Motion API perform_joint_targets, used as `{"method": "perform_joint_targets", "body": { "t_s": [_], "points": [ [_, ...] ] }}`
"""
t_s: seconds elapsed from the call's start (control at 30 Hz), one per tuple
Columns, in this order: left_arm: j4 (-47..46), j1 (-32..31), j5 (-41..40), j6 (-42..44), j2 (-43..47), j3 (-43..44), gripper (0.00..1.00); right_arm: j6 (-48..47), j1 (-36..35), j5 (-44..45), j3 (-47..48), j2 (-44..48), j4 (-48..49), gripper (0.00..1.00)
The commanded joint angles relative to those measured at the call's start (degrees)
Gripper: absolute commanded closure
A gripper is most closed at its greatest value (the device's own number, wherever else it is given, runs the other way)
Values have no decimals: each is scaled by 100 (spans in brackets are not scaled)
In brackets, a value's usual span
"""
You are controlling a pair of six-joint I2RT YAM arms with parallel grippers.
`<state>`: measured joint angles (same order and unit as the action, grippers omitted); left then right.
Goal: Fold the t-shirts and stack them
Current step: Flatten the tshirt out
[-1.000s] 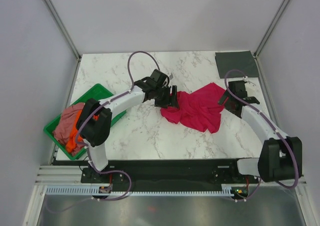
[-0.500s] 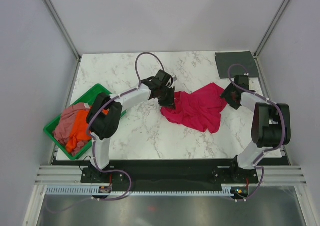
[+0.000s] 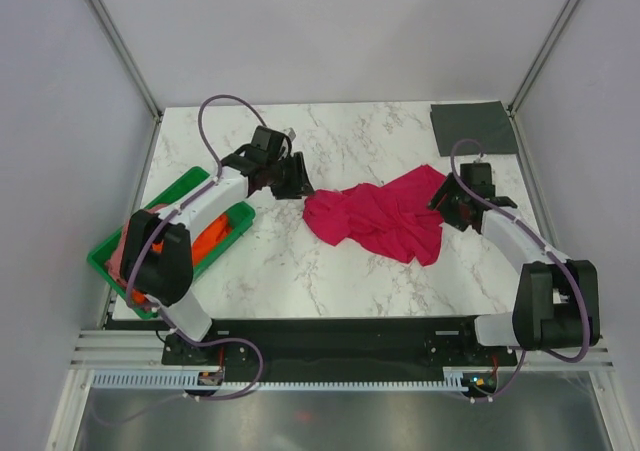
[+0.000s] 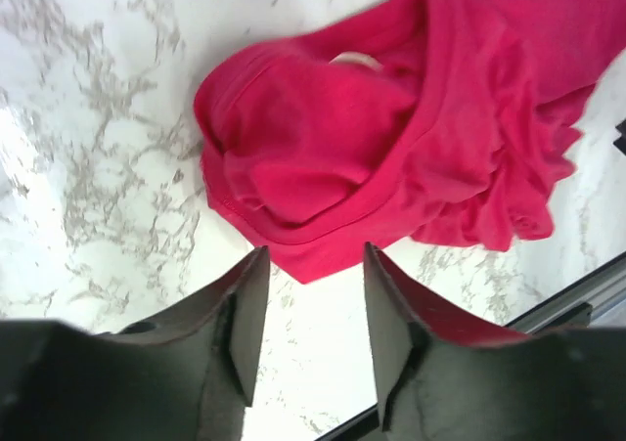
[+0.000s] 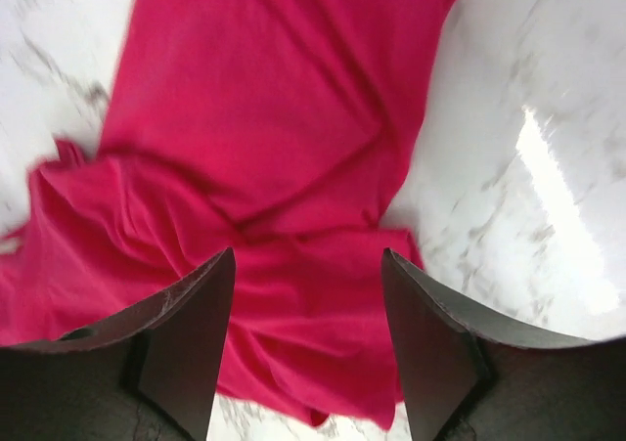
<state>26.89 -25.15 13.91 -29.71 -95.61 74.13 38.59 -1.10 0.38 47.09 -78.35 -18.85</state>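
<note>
Crimson t-shirt [image 3: 380, 216] crumpled on marble worktop [image 3: 290, 261], left fingers [image 4: 245, 324] parted and empty near its edge — right fingers [image 5: 186, 343] wide above it

White marble-patterned tabletop [image 3: 280, 271]. Plain pale grey walls [image 3: 330, 31] at far, left and right. Aluminium posts [image 3: 115, 41] slant up from both far corners. Slotted rail [image 3: 300, 379] along near edge. Bright glare patch [image 5: 553, 187] on tabletop, right side.

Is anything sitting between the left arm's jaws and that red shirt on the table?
Nothing visible. The left jaws stand open just short of the red t-shirt, with only bare marble table between them.
</note>
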Motion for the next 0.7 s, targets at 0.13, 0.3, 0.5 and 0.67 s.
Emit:
{"method": "perform_joint_targets", "body": {
  "t_s": [0.13,0.3,0.5,0.67],
  "points": [
    [61,-297,329,289,-334,382,34,131,-452,146,-595,118,-154,34],
    [53,-482,182,335,-844,602,27,70,-452,322,-789,-119,250,37],
    [61,-553,349,238,-1767,831,44,-53,-452,902,-772,-418,505,64],
    [96,-509,507,247,-1926,1454,98,-290,-461,1297,220,-139,-178,100]
  ]
}}
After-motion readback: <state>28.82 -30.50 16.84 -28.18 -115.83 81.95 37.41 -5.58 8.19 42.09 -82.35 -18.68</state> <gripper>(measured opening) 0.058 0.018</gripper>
